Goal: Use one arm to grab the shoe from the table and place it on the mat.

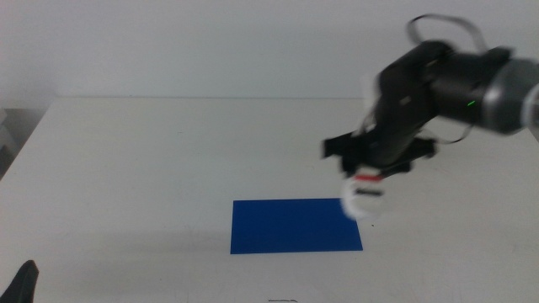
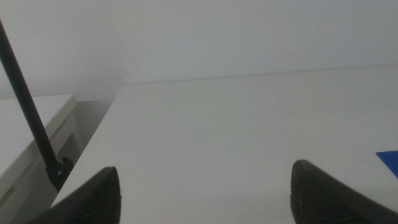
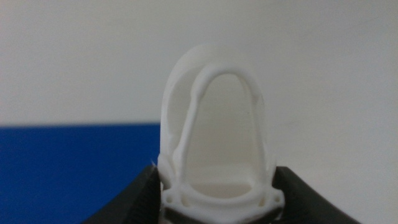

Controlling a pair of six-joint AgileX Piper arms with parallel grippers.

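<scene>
Above the mat's (image 1: 296, 225) right end, right hand (image 1: 368, 178) grasping shoe (image 3: 216, 143), shoe's opening visible at wrist, left hand (image 2: 205, 193) released

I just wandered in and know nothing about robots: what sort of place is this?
Probably a robotics lab or test bench. A bare white table stands against a plain wall, holding only a blue mat. A robot arm carries a small shoe in its right gripper, while the left gripper waits at the table's edge.

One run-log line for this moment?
right gripper: shut on small white strapped shoe, held above flat dark blue mat right edge | left gripper: open, waiting
</scene>
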